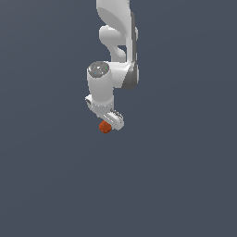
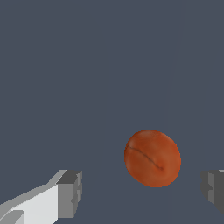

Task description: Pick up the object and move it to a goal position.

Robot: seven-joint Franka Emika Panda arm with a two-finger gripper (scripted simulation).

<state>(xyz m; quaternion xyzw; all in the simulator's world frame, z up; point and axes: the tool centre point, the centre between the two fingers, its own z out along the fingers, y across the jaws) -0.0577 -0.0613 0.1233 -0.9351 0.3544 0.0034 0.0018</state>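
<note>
The object is a small orange-red ball (image 1: 105,127) lying on the grey floor, partly hidden under the white hand in the exterior view. In the wrist view the ball (image 2: 152,158) is large and sits between the two grey fingertips (image 2: 71,194), nearer the other one, with a gap on each side. My gripper (image 2: 142,192) is open and still above the ball, touching it on neither side. In the exterior view the gripper (image 1: 110,124) hangs from the white arm directly over the ball.
A plain dark grey floor (image 1: 55,176) fills both views. The white arm (image 1: 118,41) comes down from the top of the exterior view.
</note>
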